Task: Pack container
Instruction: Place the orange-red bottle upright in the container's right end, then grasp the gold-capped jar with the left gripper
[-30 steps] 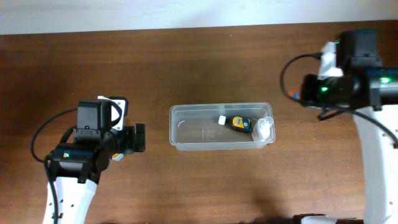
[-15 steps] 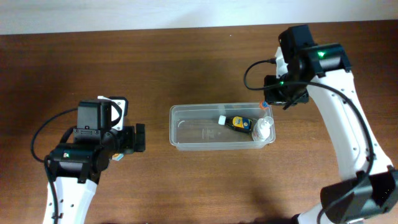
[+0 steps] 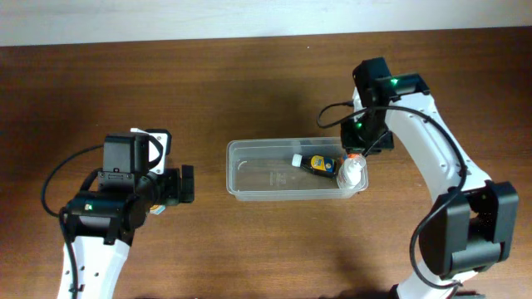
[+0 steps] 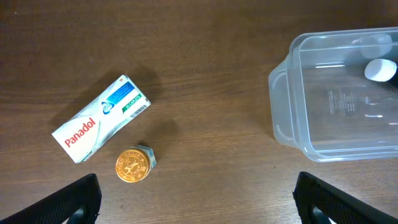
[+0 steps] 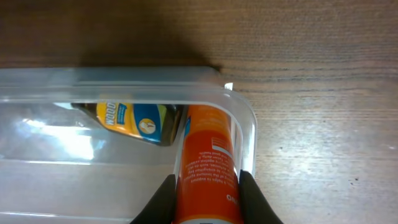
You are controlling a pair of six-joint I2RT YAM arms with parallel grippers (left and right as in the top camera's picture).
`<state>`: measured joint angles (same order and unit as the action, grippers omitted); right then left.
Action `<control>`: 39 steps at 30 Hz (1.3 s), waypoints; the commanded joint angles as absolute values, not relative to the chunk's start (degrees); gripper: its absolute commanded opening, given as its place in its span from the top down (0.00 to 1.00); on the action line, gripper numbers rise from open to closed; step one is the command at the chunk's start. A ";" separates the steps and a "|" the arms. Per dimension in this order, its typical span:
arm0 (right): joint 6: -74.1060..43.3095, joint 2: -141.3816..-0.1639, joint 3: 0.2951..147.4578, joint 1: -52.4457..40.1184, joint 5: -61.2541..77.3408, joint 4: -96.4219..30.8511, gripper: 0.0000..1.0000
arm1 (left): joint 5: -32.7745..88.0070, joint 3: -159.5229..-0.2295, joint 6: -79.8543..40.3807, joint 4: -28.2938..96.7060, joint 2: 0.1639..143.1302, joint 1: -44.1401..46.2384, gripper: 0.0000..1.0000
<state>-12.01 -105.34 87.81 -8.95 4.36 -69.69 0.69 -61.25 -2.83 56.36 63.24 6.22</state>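
Observation:
The clear plastic container sits mid-table. A dark bottle with a yellow label and a white-capped bottle lie at its right end. My right gripper hangs over the container's right rim, shut on an orange bottle. In the right wrist view that bottle points into the corner of the container, beside the yellow-label bottle. My left gripper is open and empty, left of the container.
A white and green Panadol box and a small jar with a gold lid lie on the wooden table left of the container, under my left gripper. A pale wall edge runs along the far side.
My right arm has swung from the far right of the table to the container's right end, bringing the orange bottle with it. The left arm has not moved.

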 commanded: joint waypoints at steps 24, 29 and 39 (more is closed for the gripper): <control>-11.18 -82.96 100.29 9.47 0.34 -81.38 0.22 | -5.15 -62.19 -6.48 57.54 63.31 5.74 0.01; -10.94 -83.24 96.38 18.24 4.73 -85.71 0.22 | -5.17 -62.22 -6.37 57.17 64.73 -0.12 0.01; -10.74 -83.24 84.77 16.86 4.69 -82.70 0.23 | -4.93 -62.22 -4.25 55.37 76.03 -6.52 0.01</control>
<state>-11.31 -83.26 87.85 17.80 4.08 -83.57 -4.78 -61.43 -5.37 56.16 72.34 -6.44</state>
